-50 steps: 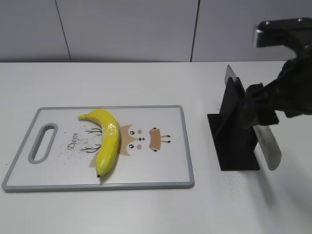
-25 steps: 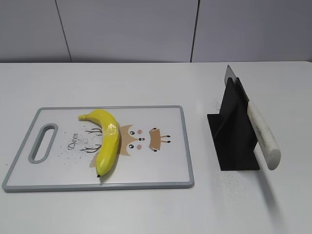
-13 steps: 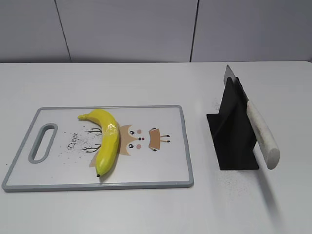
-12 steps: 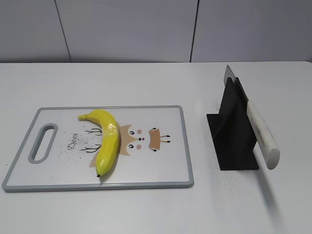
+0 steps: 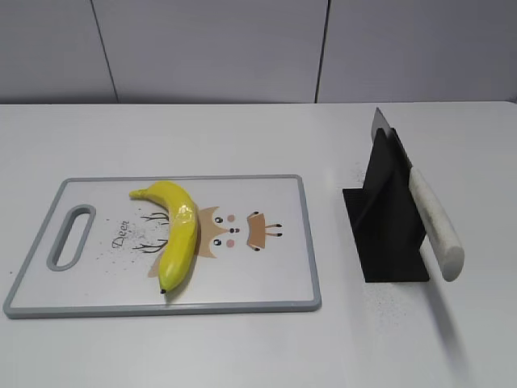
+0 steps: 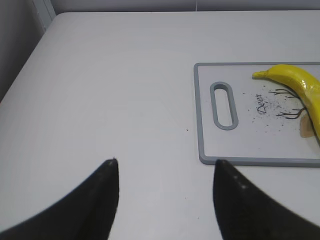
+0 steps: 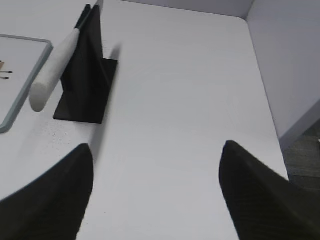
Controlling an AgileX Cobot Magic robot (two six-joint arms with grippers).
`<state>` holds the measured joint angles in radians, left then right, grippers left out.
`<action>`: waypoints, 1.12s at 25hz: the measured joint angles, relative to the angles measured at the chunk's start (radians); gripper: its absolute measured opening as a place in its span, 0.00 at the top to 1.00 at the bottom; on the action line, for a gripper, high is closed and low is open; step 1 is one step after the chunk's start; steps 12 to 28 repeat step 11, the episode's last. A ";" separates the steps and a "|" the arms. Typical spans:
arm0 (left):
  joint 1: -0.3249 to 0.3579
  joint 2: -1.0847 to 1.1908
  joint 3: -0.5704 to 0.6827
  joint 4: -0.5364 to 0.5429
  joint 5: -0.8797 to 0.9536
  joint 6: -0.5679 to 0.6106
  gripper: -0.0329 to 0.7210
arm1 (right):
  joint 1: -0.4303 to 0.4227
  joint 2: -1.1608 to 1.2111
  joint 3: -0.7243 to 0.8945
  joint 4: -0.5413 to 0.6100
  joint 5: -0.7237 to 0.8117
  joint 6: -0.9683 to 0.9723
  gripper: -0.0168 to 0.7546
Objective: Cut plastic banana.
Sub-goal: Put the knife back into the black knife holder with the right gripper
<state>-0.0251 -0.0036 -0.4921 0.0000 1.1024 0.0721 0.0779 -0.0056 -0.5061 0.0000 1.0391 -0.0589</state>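
The left gripper [image 6: 165,200] is spread wide and holds nothing. It hangs over bare desk [image 6: 110,100], left of the cutting board [image 5: 121,295]. The plastic banana [image 5: 179,230] lies on that board, whole, near the deer drawing, with its shiny band about halfway along.

The banana is smooth and curved, so it might roll or slide if the blade pushes on it and nothing holds it down. The board could slip on the smooth desk too.

To the right, the knife [image 5: 432,222] leans in a black stand [image 5: 388,218], well apart from the board. Its white handle sticks out, so a bad grab could tip the stand over.

The right gripper [image 7: 155,200] is wide and empty, near the stand.

The desk is white with small dark specks. Grey wall panels stand behind it.
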 joint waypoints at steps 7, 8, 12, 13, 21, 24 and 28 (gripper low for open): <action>0.000 0.000 0.000 0.000 0.000 0.000 0.19 | -0.064 -0.001 0.000 0.000 0.000 0.001 0.21; 0.000 0.000 0.000 0.000 0.000 0.000 0.19 | -0.064 -0.001 0.000 0.000 0.000 0.001 0.21; 0.000 0.000 0.000 0.000 0.000 0.000 0.19 | -0.064 -0.001 0.000 0.000 0.000 0.001 0.21; 0.000 0.000 0.000 0.000 0.000 0.000 0.19 | -0.064 -0.001 0.000 0.000 0.000 0.001 0.21; 0.000 0.000 0.000 0.000 0.000 0.000 0.19 | -0.064 -0.001 0.000 0.000 0.000 0.001 0.21; 0.000 0.000 0.000 0.000 0.000 0.000 0.19 | -0.064 -0.001 0.000 0.000 0.000 0.001 0.21; 0.000 0.000 0.000 0.000 0.000 0.000 0.19 | -0.064 -0.001 0.000 0.000 0.000 0.001 0.21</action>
